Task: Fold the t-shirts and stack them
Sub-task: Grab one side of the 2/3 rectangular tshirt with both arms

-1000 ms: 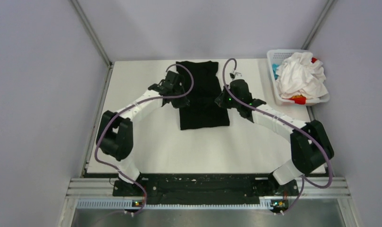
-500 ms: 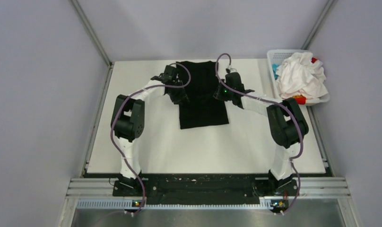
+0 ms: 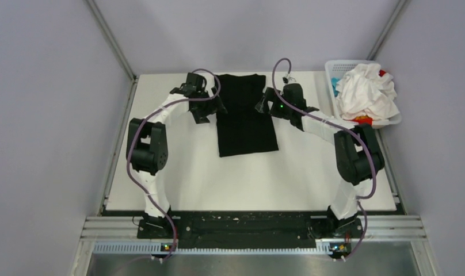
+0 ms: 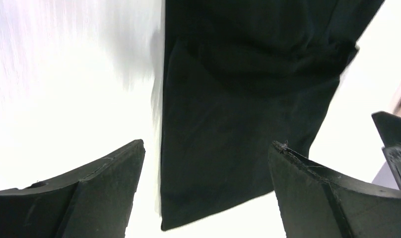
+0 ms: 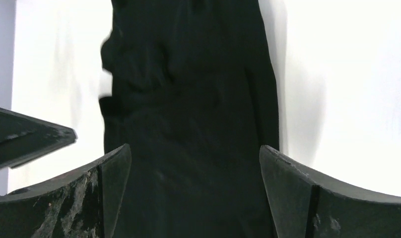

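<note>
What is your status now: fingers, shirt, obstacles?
Left fingers open, empty. Right fingers open, empty. Black t-shirt flat between them, folded narrow. White shirts heaped in basket, nothing blocking.

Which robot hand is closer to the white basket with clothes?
Right. The right gripper is at the black shirt's edge facing the basket; the left gripper is across the shirt, farther off.

Tabletop (image 3: 190,172): I logged it as white, flat and matte in the overhead view.

Item one, black t-shirt (image 3: 246,123): folded into a long narrow rectangle. It lay flat at the far middle, its length running from the far edge toward my side.

Item two, white lattice basket (image 3: 332,68): stood at the far right corner, well apart from the shirt.
</note>
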Available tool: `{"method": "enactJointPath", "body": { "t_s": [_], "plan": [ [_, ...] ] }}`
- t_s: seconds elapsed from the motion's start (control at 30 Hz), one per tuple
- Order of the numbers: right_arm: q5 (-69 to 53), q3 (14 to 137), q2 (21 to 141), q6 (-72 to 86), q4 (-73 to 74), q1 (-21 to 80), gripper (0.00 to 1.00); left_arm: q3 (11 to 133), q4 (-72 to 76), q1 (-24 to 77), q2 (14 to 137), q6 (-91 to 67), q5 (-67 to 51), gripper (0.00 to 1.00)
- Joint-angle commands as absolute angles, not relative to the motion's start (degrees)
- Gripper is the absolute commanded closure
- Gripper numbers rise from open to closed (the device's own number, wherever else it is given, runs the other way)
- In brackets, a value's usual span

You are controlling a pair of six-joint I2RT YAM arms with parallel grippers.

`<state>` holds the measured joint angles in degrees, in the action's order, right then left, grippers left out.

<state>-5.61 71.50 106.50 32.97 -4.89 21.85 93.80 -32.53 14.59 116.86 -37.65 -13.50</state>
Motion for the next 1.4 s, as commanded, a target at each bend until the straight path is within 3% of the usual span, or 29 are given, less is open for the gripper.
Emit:
{"method": "enactJointPath", "body": {
  "t_s": [0.0, 0.17, 0.4, 0.6, 0.7, 1.03, 1.07, 1.23, 1.3, 1.37],
  "plan": [
    [-8.3, 62.7, 97.5, 32.6, -5.0, 21.7, 0.01, 83.4, -31.5, 15.3, 105.8, -37.2, -15.3, 0.01],
    [-9.3, 50.8, 90.9, 34.1, -2.6, 21.7, 0.01, 65.6, -24.7, 17.3, 97.6, -40.0, -18.0, 0.01],
    [-10.2, 41.9, 87.7, 35.6, -0.6, 21.7, 0.05, 55.8, -19.4, 20.5, 93.8, -44.0, -17.4, 0.06],
    [-9.4, 39.2, 87.6, 36.3, -2.5, 21.7, 0.39, 55.8, -17.9, 23.9, 98.1, -46.1, -17.1, 0.45],
    [-9.9, 38.6, 87.7, 36.3, -2.9, 21.8, 0.50, 55.9, -18.4, 25.0, 99.6, -46.6, -15.5, 0.54],
    [-8.6, 39.0, 92.1, 37.3, -6.1, 21.8, 0.56, 58.3, -20.0, 25.1, 103.5, -47.2, -11.6, 0.89],
    [-6.8, 39.6, 93.1, 37.5, -5.8, 21.8, 0.56, 58.6, -20.0, 25.1, 104.0, -47.1, -11.6, 1.00],
    [-4.7, 40.3, 95.1, 38.6, -6.6, 21.8, 0.60, 57.7, -18.9, 25.1, 103.8, -46.5, -10.8, 1.00],
    [-4.4, 40.0, 95.6, 38.2, -8.0, 21.8, 0.75, 57.5, -18.6, 25.1, 103.4, -46.2, -10.6, 1.00],
    [-4.9, 39.4, 95.6, 38.0, -8.8, 21.8, 0.99, 57.4, -18.5, 25.1, 102.8, -46.0, -10.7, 1.00]
  ]
}}
